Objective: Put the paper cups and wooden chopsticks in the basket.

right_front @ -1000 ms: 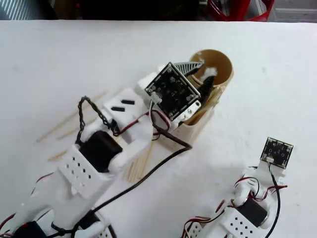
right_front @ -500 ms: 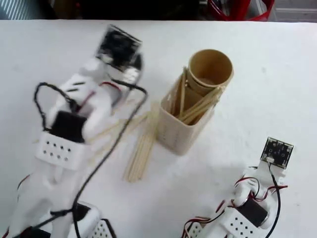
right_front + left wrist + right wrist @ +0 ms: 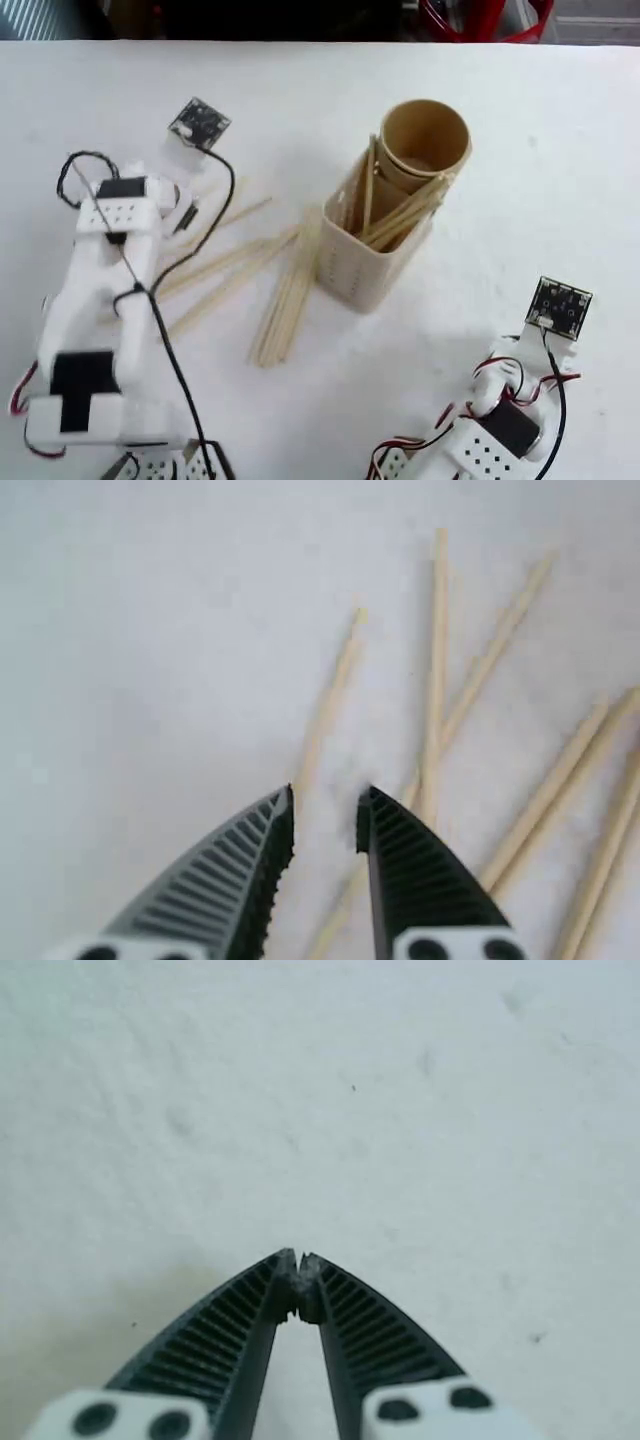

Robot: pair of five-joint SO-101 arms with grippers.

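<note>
A tan basket point(image 3: 352, 268) stands mid-table with a brown paper cup point(image 3: 425, 140) upright in its far end and several wooden chopsticks point(image 3: 400, 215) leaning inside. More chopsticks point(image 3: 283, 300) lie loose on the table left of the basket. My left arm point(image 3: 110, 250) hangs over the leftmost loose sticks. My left gripper point(image 3: 325, 805) is open by a narrow gap above the table. One chopstick point(image 3: 330, 700) lies in line with that gap, with others point(image 3: 545, 790) beside it. My right gripper point(image 3: 298, 1260) is shut on nothing above bare table, and the right arm point(image 3: 510, 420) sits at the near right.
The white table point(image 3: 540, 200) has free room right of and behind the basket. A black cable point(image 3: 190, 270) trails from the left arm across some loose sticks. Red objects point(image 3: 480, 18) stand beyond the far edge.
My left arm has pulled back from over the basket and swung left, now over the loose chopsticks. More chopsticks now lean in the basket. The right arm has not moved.
</note>
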